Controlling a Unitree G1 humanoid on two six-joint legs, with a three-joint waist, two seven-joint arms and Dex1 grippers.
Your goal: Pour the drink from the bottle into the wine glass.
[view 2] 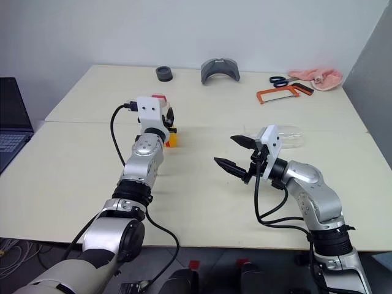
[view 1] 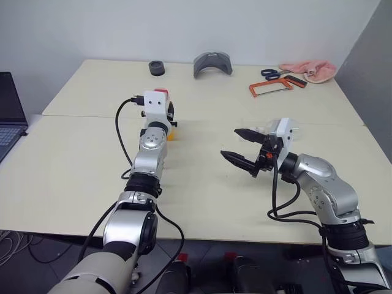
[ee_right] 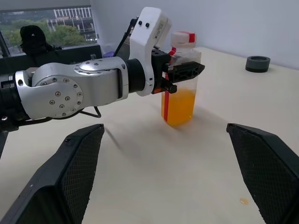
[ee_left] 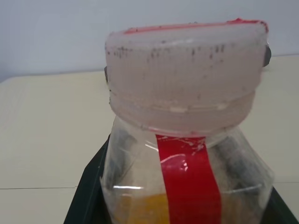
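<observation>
The bottle [ee_right: 181, 60] stands upright on the table [view 1: 202, 184], clear with a red stripe and a white cap marked red. The orange drink [ee_right: 179, 106] fills its lower part. My left gripper [ee_right: 183, 71] is shut on the bottle's upper body, and its black fingers [ee_left: 86, 200] flank the bottle close up in the left wrist view. My right gripper [view 1: 231, 143] hovers open and holds nothing, to the right of the bottle, pointing toward it. The clear wine glass [view 2: 286, 136] sits just behind my right hand and is partly hidden by it.
At the table's far edge lie a black ring [view 1: 157, 67], a grey curved piece [view 1: 212, 63], scissors [view 1: 272, 73], an orange hacksaw [view 1: 275, 87] and a pink cloth [view 1: 312, 68]. A laptop [view 1: 9, 116] sits off the left side. A seam crosses the tabletop.
</observation>
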